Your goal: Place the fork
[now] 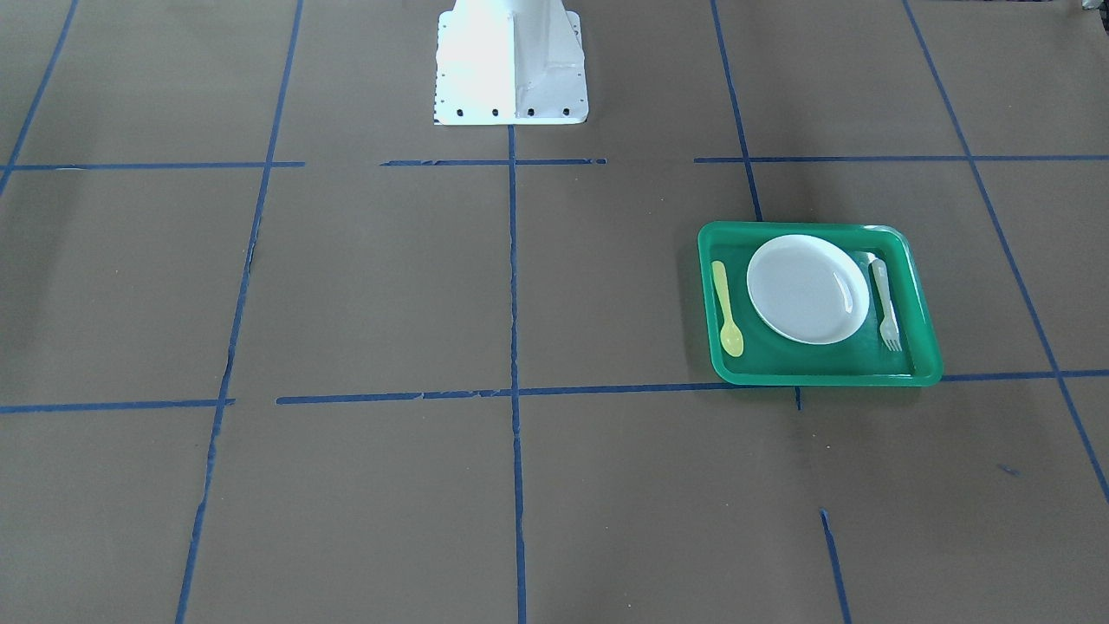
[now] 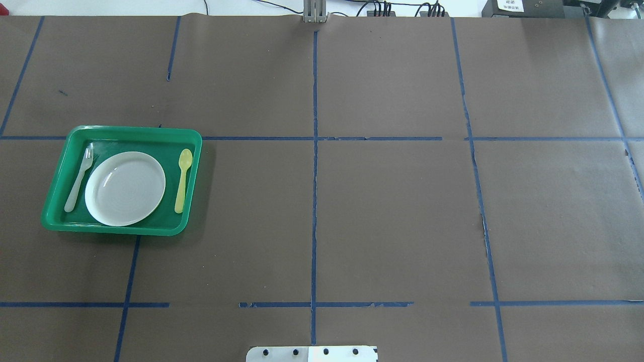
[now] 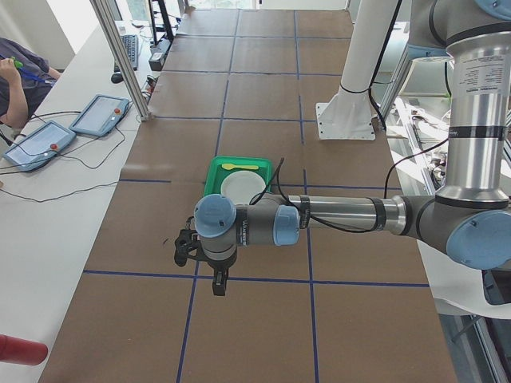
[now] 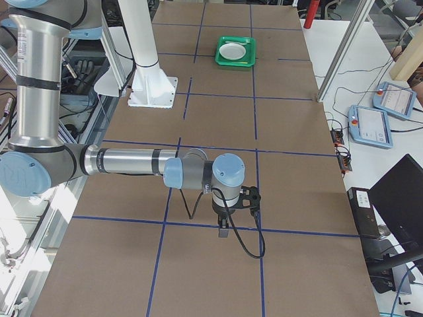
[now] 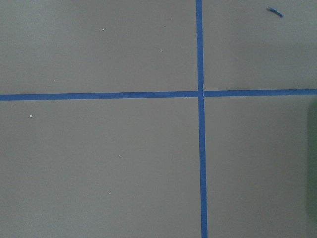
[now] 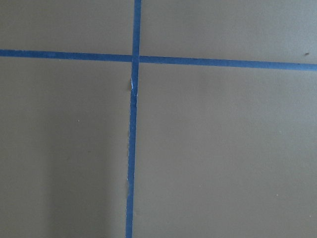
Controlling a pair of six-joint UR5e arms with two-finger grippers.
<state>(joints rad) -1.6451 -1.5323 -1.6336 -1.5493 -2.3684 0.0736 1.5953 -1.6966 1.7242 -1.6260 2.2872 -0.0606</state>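
pale plastic fork [image 2: 79, 178] lies in the green tray [image 2: 121, 232], just beside the white plate [image 2: 125, 188]. whether the left tool [image 3: 185, 246] or right tool [image 4: 250, 197] is spread, i cannot tell.

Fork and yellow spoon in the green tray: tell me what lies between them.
A round white plate lies between the pale translucent plastic fork and the yellow plastic spoon, inside the green tray; the overhead exterior view shows it.

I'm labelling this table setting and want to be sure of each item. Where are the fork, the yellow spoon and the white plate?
fork [image 2: 79, 180], overhead exterior view, middle of its handle.
yellow spoon [image 2: 182, 182], overhead exterior view, middle of its handle.
white plate [image 2: 125, 188], overhead exterior view, its centre.
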